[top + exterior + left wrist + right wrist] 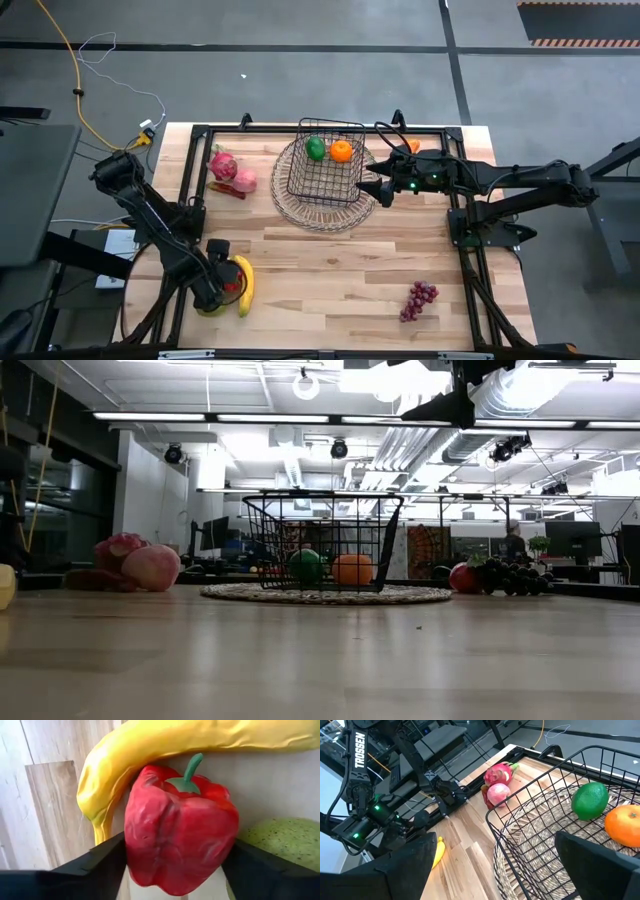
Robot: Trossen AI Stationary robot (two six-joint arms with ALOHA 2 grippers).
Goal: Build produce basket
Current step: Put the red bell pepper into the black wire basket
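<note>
Overhead, the left gripper (pixel 222 290) sat low at the near-left corner of the worktop (pixel 330 270), right beside the banana (pixel 243 284), while the basket (pixel 325 160) stood well apart toward the far middle on a woven tray (pixel 290 205), already holding a green fruit (pixel 316 149) and an orange (pixel 341 151); the right gripper (pixel 376 186) hovered at the basket's right edge, far nearer to it than the left. Level across the worktop, the basket (pixel 322 540) stood upright with both fruits inside. From the left wrist, a red pepper (pixel 177 832) stood between the spread fingers (pixel 92 870), seemingly touching both, stem pointing away, the banana (pixel 165 745) curving just behind it. From the right wrist, its fingers (pixel 405 865) were spread and empty above the basket rim (pixel 545 785). Judging so, the pepper must travel diagonally across to the basket.
</note>
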